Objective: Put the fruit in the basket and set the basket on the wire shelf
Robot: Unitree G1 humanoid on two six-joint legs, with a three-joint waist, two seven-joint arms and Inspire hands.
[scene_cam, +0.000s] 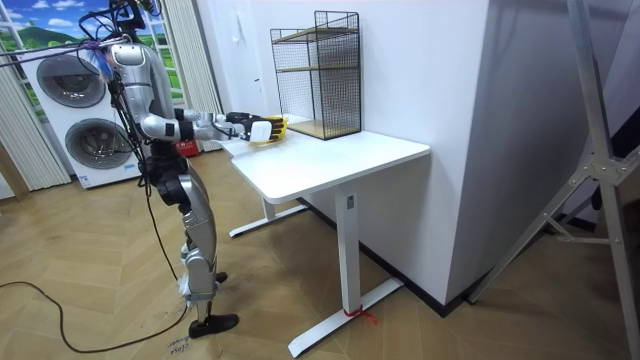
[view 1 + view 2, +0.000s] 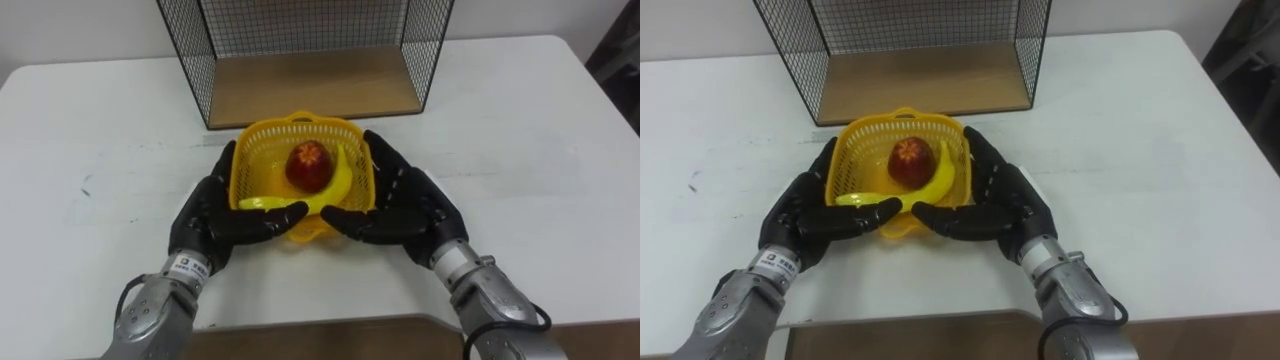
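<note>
A yellow plastic basket [image 2: 300, 122] sits between my two hands near the table's front edge. In it lie a red apple [image 2: 309, 165] and a banana [image 2: 342, 178], which curves along the apple's right side. My left hand [image 2: 212, 222] presses its straight fingers flat on the basket's left wall. My right hand [image 2: 405, 205] does the same on the right wall. Both thumbs reach across the near wall. The black wire shelf [image 2: 310, 92], with a wooden floor, stands just behind the basket, its open side facing me. In the room view the basket [image 1: 270, 130] is held out over the table's far part.
The white table [image 2: 540, 150] is wide, with bare room to both sides of the basket. I stand at its long side, arms stretched forward. Two stacked washing machines [image 1: 75, 120] stand behind me by a window.
</note>
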